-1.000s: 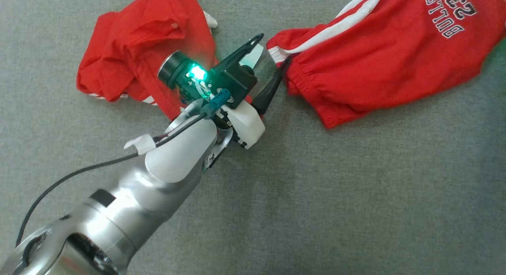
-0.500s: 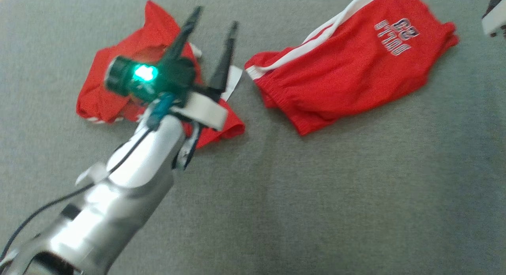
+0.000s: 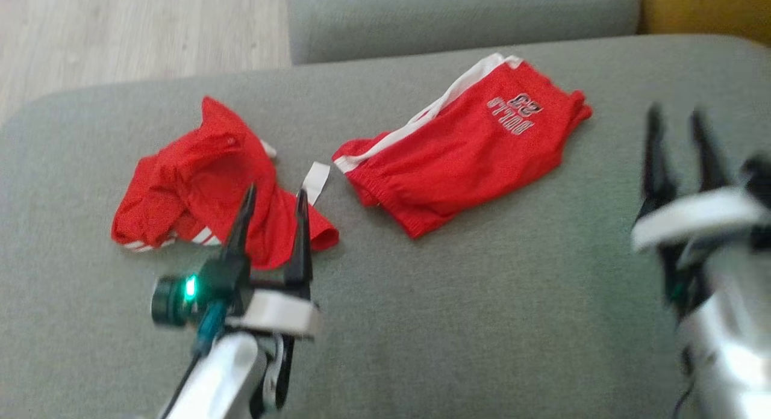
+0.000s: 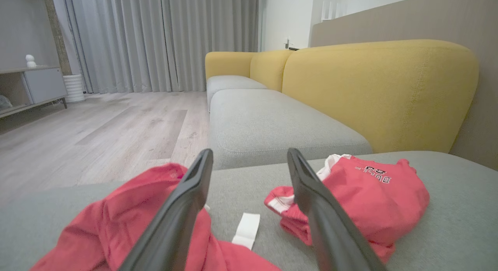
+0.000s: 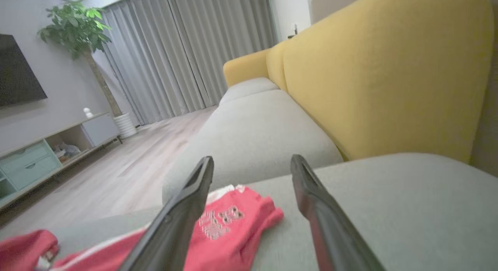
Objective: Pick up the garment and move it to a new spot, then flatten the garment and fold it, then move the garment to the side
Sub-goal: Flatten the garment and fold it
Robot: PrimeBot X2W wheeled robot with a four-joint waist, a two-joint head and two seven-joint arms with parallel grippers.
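- The left hand (image 3: 275,193) is spread wide and holds nothing; its fingers point across the near edge of the crumpled garment (image 3: 193,184).
- The right hand (image 3: 676,112), blurred, is also wide apart and empty, over bare sofa (image 3: 482,298) to the right of the shorts (image 3: 464,160).
- Both red pieces lie on the grey sofa seat: the crumpled garment at left, the folded shorts at centre, white stripe and print facing up.
- A white tag (image 3: 315,181) lies between them.

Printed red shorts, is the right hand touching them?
Apart. The head view shows a strip of bare grey cushion between the printed red shorts and the open right hand.
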